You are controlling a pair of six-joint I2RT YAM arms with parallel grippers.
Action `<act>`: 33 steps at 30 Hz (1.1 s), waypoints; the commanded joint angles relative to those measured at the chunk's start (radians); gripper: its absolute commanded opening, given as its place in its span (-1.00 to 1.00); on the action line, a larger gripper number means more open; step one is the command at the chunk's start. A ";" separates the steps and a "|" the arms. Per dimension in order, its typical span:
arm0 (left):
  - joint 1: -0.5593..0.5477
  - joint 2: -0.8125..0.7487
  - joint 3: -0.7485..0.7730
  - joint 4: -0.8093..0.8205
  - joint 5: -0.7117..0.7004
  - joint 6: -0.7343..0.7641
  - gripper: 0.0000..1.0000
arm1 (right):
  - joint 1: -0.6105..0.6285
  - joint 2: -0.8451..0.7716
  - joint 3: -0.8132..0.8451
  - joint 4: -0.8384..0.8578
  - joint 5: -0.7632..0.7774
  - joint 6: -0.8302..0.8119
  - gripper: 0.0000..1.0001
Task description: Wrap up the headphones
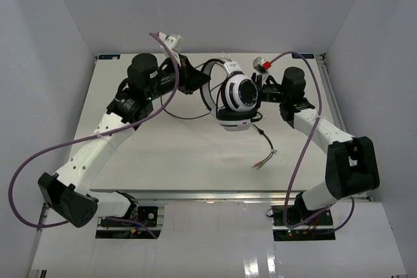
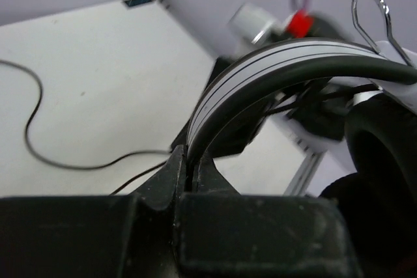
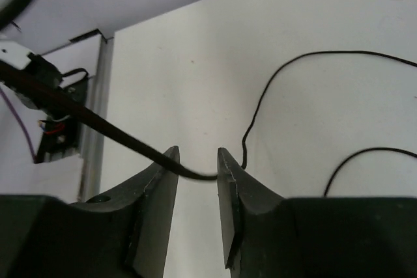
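Observation:
The headphones (image 1: 238, 96) hang above the middle of the table, white earcups with black centres stacked one over the other. My left gripper (image 1: 197, 84) is shut on their thin striped headband (image 2: 273, 63), which runs up out of the jaws (image 2: 186, 161) toward a black ear pad (image 2: 384, 148). My right gripper (image 1: 258, 92) sits just right of the earcups. Its jaws are open (image 3: 197, 161), and the thin black cord (image 3: 98, 122) lies slack across the gap, touching the right finger. The rest of the cord trails down to the small plugs (image 1: 264, 161) on the table.
Loose cord loops lie on the white table (image 1: 163, 154) below and left of the headset (image 2: 39, 141) (image 3: 273, 83). Purple cables (image 1: 26, 174) arc off both arms. A metal rail (image 1: 329, 89) runs along the table's right edge; white walls enclose the back and sides.

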 commanded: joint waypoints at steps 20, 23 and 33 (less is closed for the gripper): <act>-0.022 0.049 0.325 0.341 -0.285 -0.475 -1.00 | 0.104 -0.051 0.141 -0.145 0.064 -0.269 0.92; -0.022 0.048 0.317 0.350 -0.305 -0.496 -1.00 | 0.129 -0.036 0.127 -0.136 -0.033 -0.244 0.83; -0.021 -0.003 0.237 0.194 -0.841 -0.726 -1.00 | 0.375 -0.061 -0.053 0.031 -0.096 -0.182 -0.56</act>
